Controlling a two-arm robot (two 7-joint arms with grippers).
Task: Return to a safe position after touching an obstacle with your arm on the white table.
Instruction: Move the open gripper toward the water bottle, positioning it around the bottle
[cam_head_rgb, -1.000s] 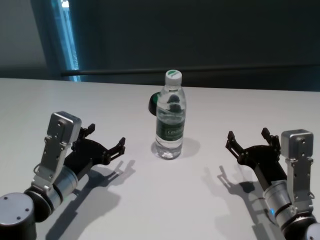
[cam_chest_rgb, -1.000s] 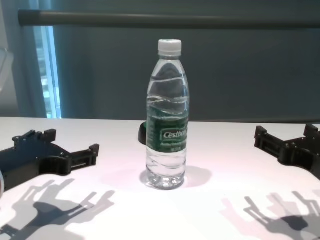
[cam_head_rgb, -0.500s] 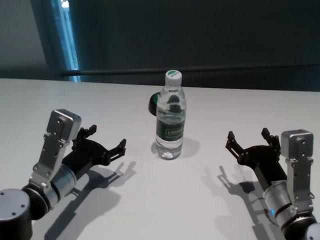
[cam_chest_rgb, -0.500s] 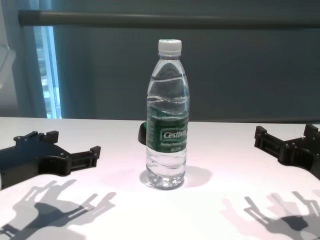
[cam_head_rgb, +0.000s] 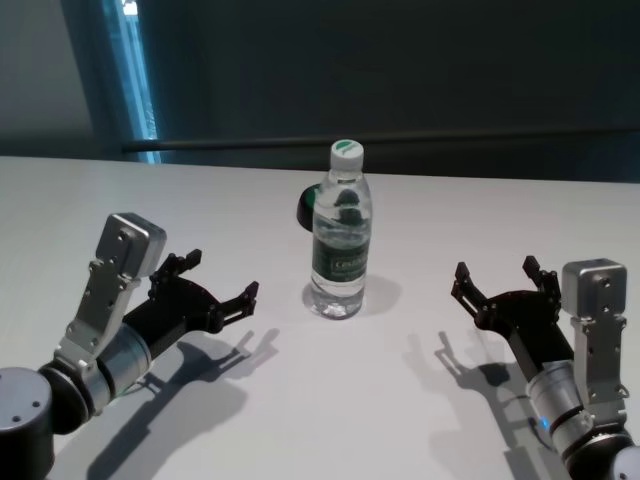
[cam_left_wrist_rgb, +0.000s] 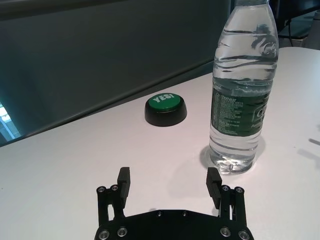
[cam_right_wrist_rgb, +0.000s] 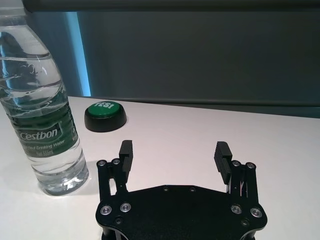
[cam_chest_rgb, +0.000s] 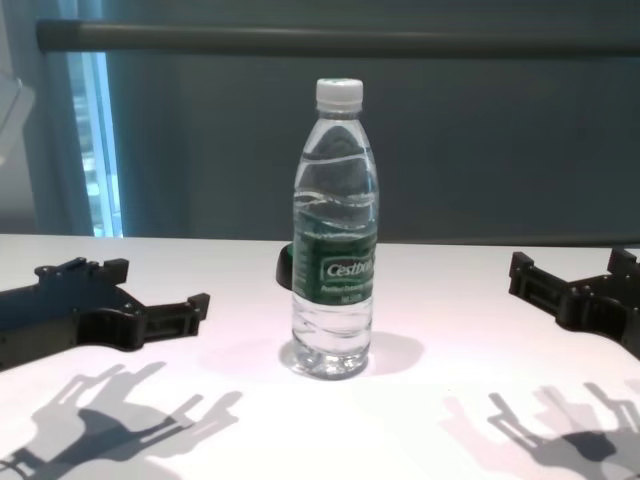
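Head view: the obstacle (cam_head_rgb: 341, 235) stands upright mid-table on the white table (cam_head_rgb: 330, 400), between the left gripper (cam_head_rgb: 217, 279) and right gripper (cam_head_rgb: 497, 275), touching neither. Wrist views: both grippers' fingers are spread apart, gripping nothing; a green button (cam_left_wrist_rgb: 165, 105) lies beyond the bottle.

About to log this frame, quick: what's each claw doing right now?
Left claw: open, empty, over the white table, left of the bottle, not touching it.
Right claw: open, empty, right of the bottle.
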